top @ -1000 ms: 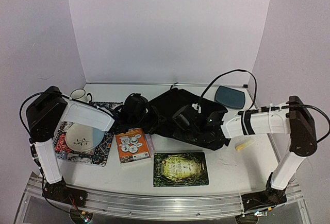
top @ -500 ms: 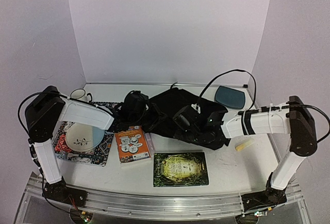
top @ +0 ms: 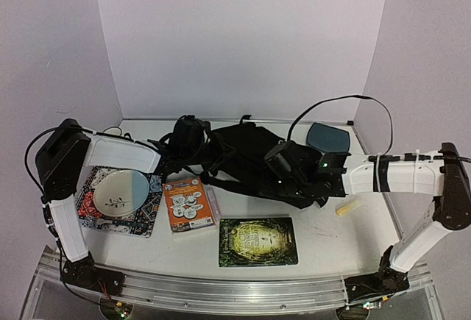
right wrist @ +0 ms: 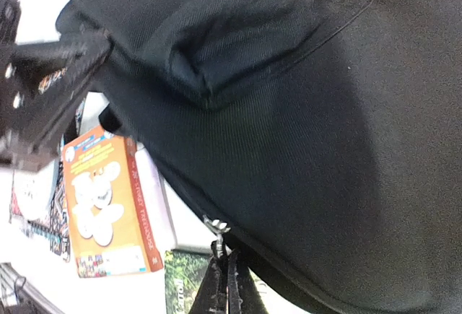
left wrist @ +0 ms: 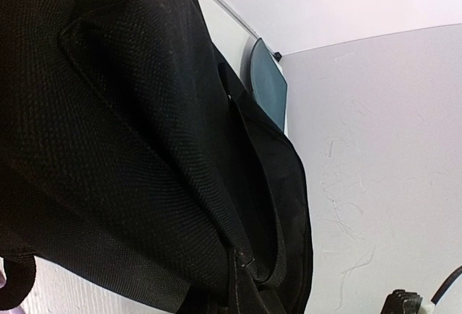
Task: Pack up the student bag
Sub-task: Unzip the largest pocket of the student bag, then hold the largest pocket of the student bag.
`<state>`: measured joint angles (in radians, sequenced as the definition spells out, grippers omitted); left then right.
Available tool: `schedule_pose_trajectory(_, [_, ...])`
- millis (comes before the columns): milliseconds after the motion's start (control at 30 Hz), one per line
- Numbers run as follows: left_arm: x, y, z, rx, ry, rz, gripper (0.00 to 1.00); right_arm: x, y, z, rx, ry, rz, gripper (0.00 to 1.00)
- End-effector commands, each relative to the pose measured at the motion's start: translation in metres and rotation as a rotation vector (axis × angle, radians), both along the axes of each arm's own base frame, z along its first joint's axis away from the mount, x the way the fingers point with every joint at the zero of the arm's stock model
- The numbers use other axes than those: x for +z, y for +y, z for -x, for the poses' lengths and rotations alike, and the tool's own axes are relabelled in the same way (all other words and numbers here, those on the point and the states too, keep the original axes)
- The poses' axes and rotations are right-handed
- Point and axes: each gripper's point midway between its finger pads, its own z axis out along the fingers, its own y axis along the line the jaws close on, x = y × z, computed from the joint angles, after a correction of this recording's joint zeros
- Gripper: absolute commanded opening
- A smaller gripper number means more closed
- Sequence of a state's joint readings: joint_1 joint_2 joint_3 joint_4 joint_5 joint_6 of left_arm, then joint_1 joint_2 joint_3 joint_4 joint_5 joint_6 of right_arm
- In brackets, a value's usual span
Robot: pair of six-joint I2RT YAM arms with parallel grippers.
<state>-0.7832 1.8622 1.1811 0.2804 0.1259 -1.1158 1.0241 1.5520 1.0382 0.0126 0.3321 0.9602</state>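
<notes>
**Both arms have shifted and the bag has gone with them**

Since a second ago the left gripper (top: 190, 137) has drawn back toward the rear wall. The right arm has moved slightly right over the student bag (top: 246, 154), and its claw is closed.

The blue-grey tray (top: 329, 137) lies at the back right corner, just beyond the bag's right end. A plate (top: 121, 191) rests on a patterned mat (top: 151, 210) at the left. No view shows the bag's inside, so its contents cannot be told.

The bag is black woven fabric, slumped and creased. It lies across the rear middle of the table (top: 324, 239), behind an orange box (top: 190, 206) and a green book (top: 257, 240).

The right gripper (right wrist: 221, 271) is pinched tight at the bag's lower seam, on the tab under a small metal zipper pull (right wrist: 216, 226). The left claw is closed narrow against the bag's left end. Whether it pinches fabric cannot be told.
</notes>
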Motion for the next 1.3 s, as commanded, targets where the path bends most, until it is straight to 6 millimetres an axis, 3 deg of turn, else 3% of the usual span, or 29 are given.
schedule_pose_trajectory(0, [0.021,0.015,-0.044,0.022,-0.101,-0.014,0.0,-0.005,-0.016,0.02,0.08,0.018,0.093,0.0])
schedule_pose_trajectory(167, [0.008,0.024,-0.069,-0.002,-0.107,-0.109,0.0,0.001,-0.026,0.028,0.111,-0.001,0.125,0.0])
schedule_pose_trajectory(333, [0.005,0.028,-0.094,-0.052,-0.142,-0.194,0.0,0.017,-0.021,0.032,0.177,-0.048,0.146,0.0])
schedule_pose_trajectory(533, [-0.01,0.048,-0.132,-0.055,-0.169,-0.36,0.01,0.028,0.005,0.029,0.273,-0.08,0.166,0.0])
schedule_pose_trajectory(600, [-0.006,0.051,-0.14,-0.048,-0.188,-0.393,0.06,0.03,0.018,0.025,0.301,-0.091,0.172,0.0])
schedule_pose_trajectory(667, [0.0,0.054,-0.141,-0.046,-0.188,-0.392,0.18,0.032,0.031,0.018,0.314,-0.108,0.18,0.0])
schedule_pose_trajectory(767, [0.013,0.058,-0.131,-0.043,-0.173,-0.357,0.38,0.033,0.046,0.007,0.319,-0.128,0.203,0.0])
schedule_pose_trajectory(900, [0.024,0.069,-0.106,-0.022,-0.113,-0.305,0.52,0.029,0.063,-0.003,0.337,-0.133,0.211,0.0])
schedule_pose_trajectory(1000, [0.03,0.07,-0.077,-0.035,-0.063,-0.256,0.6,0.027,0.076,-0.009,0.353,-0.136,0.212,0.0])
schedule_pose_trajectory(1067, [0.023,0.066,-0.055,-0.057,-0.023,-0.244,0.65,0.028,0.081,-0.011,0.359,-0.142,0.213,0.0])
schedule_pose_trajectory(1267, [0.01,0.042,0.003,-0.126,0.045,-0.181,0.69,0.031,0.088,-0.015,0.368,-0.16,0.22,0.0])
